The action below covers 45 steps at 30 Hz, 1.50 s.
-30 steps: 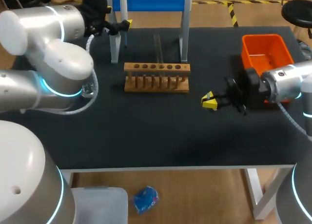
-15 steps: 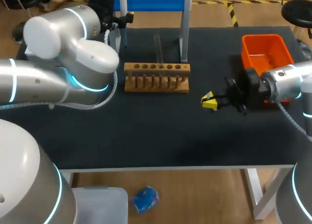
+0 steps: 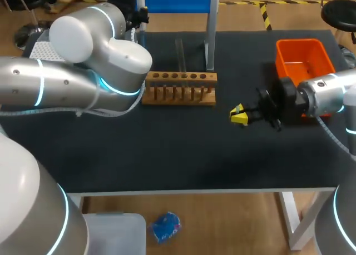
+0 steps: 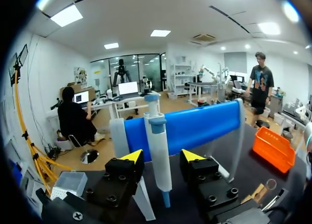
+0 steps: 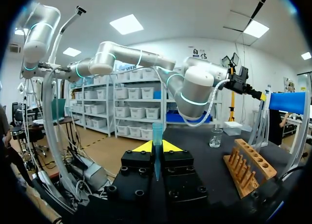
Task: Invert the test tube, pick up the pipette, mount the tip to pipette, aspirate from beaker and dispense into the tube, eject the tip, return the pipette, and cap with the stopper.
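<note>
Right now the left end effector (image 4: 162,158) is at the blue stand (image 4: 195,126) at the far edge of the tabletop (image 3: 167,149), its fingers about half open and closing with the hanging pipette (image 4: 159,146) between them. Neither finger visibly presses on the barrel, and the pipette looks closer to one finger than the other. The right end effector (image 5: 156,148) hangs over the tabletop's open middle, well apart from the wooden rack (image 3: 178,94), with its fingers closed tight on a small pale-blue tip (image 5: 157,133) that stands upright between them. A clear tube (image 3: 180,52) stands in the rack, and the beaker (image 5: 216,136) sits beyond it near the left arm. I judge the step in hand to be picking up the pipette, and that is where the main risk lies. If the fingers close off-centre, the nearer finger would push the barrel first, swinging the pipette on its hook or knocking it off the stand. Gripping too low on the narrow part could leave it loose and tilted, and lifting at the wrong angle could catch it on the blue bar. Later, a crooked pipette, or a tip that has slipped in the right fingers, would make the two hard to line up for mounting.
</note>
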{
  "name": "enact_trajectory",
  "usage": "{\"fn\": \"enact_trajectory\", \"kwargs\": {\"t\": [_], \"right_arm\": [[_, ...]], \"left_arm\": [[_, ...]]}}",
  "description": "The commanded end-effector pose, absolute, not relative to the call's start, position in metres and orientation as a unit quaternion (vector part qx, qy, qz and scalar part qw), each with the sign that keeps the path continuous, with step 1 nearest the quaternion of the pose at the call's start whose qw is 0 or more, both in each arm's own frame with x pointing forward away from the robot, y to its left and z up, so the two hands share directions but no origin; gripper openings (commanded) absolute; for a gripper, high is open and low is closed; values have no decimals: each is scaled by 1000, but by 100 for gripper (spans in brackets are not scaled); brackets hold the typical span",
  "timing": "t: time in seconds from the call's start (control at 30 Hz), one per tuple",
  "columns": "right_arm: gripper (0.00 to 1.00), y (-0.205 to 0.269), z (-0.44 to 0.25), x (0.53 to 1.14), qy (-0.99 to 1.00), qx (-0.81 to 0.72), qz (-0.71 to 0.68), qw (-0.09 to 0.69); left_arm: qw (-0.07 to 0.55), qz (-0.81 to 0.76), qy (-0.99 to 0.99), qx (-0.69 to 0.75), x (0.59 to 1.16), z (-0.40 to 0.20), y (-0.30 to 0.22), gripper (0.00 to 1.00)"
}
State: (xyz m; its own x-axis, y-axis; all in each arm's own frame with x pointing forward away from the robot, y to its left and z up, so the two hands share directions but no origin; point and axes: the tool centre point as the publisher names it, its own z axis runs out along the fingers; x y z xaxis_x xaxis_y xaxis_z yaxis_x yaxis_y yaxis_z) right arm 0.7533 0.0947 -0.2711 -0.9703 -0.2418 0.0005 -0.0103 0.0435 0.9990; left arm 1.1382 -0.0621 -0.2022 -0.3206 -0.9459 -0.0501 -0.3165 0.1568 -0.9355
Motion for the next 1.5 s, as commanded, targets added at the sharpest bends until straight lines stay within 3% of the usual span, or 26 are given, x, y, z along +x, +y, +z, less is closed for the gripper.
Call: {"fn": "enact_trajectory", "kwargs": {"t": [0.03, 1.5], "right_arm": [[0, 94, -271, 753, -717, 89, -686, 85], [0, 94, -271, 753, -717, 89, -686, 85]], "left_arm": [[362, -449, 666, -473, 1149, -210, -68, 44], [377, -449, 637, -501, 1173, -225, -71, 42]]}}
